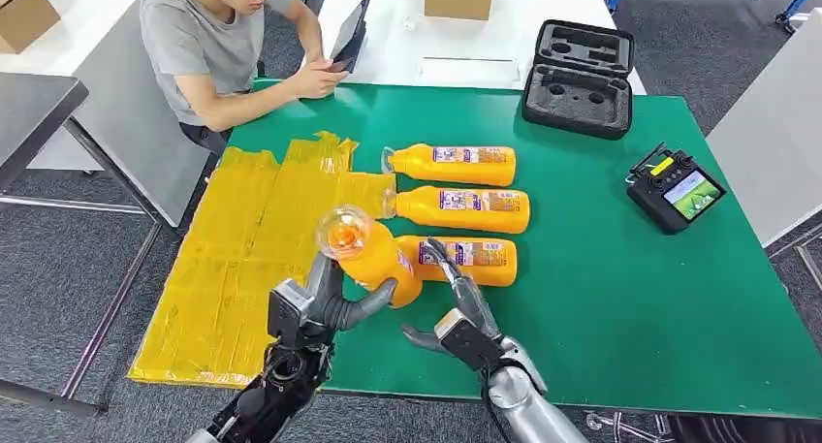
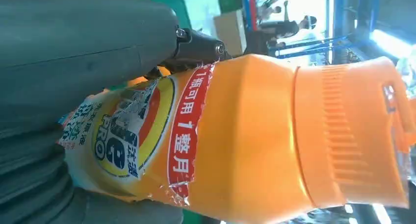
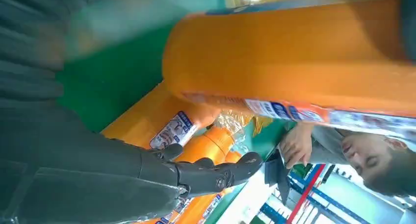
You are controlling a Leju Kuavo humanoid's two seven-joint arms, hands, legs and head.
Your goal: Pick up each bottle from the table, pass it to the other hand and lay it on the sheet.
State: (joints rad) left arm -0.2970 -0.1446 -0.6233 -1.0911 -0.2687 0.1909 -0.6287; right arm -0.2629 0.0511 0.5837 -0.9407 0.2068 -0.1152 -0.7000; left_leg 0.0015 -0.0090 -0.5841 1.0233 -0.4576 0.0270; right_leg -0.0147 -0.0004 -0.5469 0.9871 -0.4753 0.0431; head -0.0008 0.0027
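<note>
Item 1: my left hand (image 1: 320, 302). Fingers wrapped around an orange bottle (image 1: 373, 254), held above the near edge of the green table (image 1: 601, 298), cap end tilted up toward my head camera. In the left wrist view the same bottle (image 2: 245, 136) lies across my palm, torn label (image 2: 132, 131) against my grey thumb (image 2: 83, 52), ribbed orange cap (image 2: 343, 136) pointing away from the wrist.

Item 2: my right hand (image 1: 456, 312). Empty, fingers spread apart, raised just to the right of the held bottle; whether a fingertip touches it I cannot tell. In the right wrist view my dark fingers (image 3: 211, 172) stretch out below the held bottle's orange body (image 3: 294, 52).

Item 3: near bottle (image 1: 475, 261), lying on its side on the table, partly hidden behind the held bottle and my right fingers.

Item 4: middle bottle (image 1: 460, 208), on its side on the table, just beyond the near bottle, cap end at the edge of the yellow sheet (image 1: 242, 259).

Item 5: far bottle (image 1: 451, 164), on its side, just beyond the middle bottle, cap end toward the sheet.

Item 6: yellow sheet, spread flat over the left part of the table, left of all three lying bottles.

Item 7: black foam-lined case (image 1: 579, 77), open, at the table's far edge.

Item 8: black remote controller (image 1: 674, 189), near the table's right edge.

Item 9: person in a grey shirt (image 1: 208, 41), seated at the table's far left corner, holding a tablet (image 1: 351, 31).
</note>
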